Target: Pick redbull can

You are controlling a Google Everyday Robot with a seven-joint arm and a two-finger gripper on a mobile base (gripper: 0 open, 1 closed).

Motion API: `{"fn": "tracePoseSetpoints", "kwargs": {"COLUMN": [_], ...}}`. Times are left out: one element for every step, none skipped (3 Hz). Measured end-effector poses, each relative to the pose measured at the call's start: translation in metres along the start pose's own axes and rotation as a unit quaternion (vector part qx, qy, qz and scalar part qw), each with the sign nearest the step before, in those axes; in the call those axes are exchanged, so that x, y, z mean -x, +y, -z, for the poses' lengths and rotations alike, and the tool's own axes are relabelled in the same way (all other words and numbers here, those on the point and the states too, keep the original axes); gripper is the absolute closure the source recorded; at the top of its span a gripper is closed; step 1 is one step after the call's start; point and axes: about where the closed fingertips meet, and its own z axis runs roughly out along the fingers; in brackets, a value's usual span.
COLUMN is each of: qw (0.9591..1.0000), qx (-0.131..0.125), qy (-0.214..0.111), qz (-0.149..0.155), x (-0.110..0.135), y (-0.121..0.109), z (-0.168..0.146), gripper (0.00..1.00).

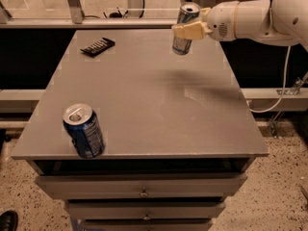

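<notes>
The redbull can (182, 44) is a slim blue and silver can with a silver top. It hangs tilted slightly in the air above the far right part of the grey table (144, 95). My gripper (186, 31) comes in from the right on a white arm and is shut on the can's middle, its cream fingers (192, 31) wrapped across it. A faint shadow lies on the table below the can.
A wider, shorter dark-blue soda can (84, 131) stands at the front left corner. A flat black object (97, 46) lies at the far left. Drawers (142, 189) sit under the tabletop. A rail and dark gap run behind the table.
</notes>
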Motion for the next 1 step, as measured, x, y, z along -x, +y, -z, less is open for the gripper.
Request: {"fn": "tracePoseSetpoints", "kwargs": {"qw": [1.0000], "qx": [0.000], "qy": [0.000], "qz": [0.000], "x": [0.0003], "y": [-0.0001], "z": [-0.0001], "gripper": [1.00]}}
